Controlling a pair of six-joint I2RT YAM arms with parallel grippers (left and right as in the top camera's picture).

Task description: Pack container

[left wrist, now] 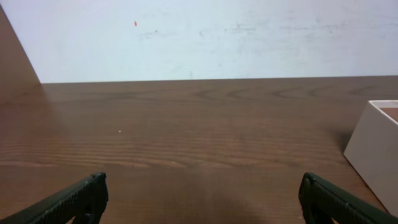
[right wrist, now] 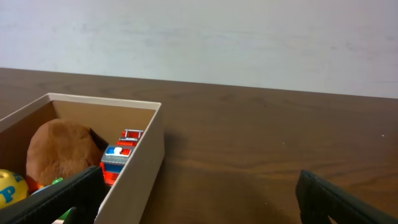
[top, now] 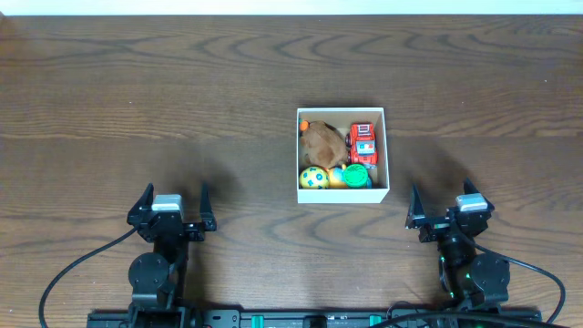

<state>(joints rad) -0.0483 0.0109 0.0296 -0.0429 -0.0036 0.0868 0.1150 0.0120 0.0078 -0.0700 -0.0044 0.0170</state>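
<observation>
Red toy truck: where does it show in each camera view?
Overhead: the red toy truck lies in the container, right side.
Left wrist: not in it.
Right wrist: lower left, beside the container's right-hand wall.
Shared landmark: the container's white wall, in all three views.

A dark brown wood-grain table (top: 182,109) fills the scene under soft, even light, and beyond its far edge stands a pale, faintly scuffed wall (left wrist: 249,37) bearing one small red speck (left wrist: 135,23).
</observation>
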